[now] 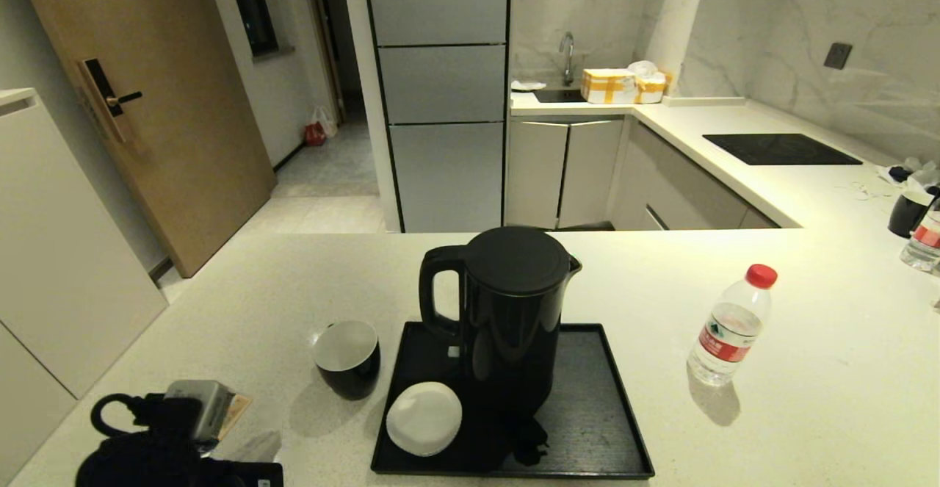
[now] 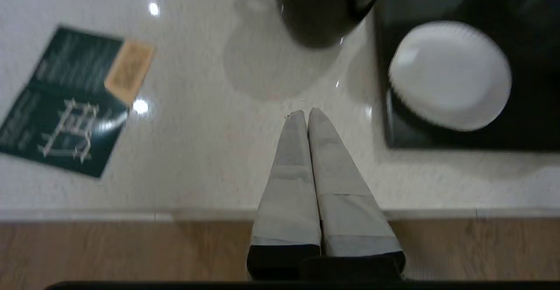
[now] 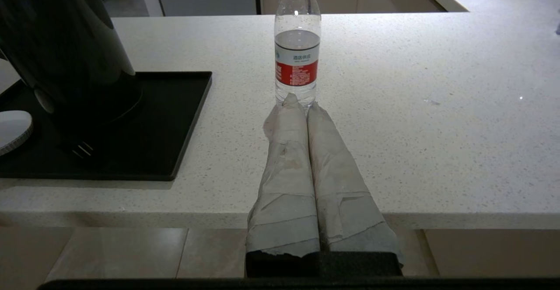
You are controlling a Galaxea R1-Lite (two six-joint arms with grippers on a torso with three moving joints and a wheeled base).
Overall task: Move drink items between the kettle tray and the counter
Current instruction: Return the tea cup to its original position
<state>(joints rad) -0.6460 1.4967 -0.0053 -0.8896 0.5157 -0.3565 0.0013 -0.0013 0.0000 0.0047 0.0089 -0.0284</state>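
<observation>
My left jaws point(image 2: 304, 115) are clenched on nothing above the table point(image 1: 808, 369), with the cup point(image 1: 347, 358) just off the tray point(image 1: 587, 399) and apart from them. To carry it I should spread them wide, straddle its wall squarely, and avoid the saucer point(image 1: 424, 419). My right jaws point(image 3: 302, 104) are clenched empty, short of the bottle point(image 1: 731, 325).
</observation>
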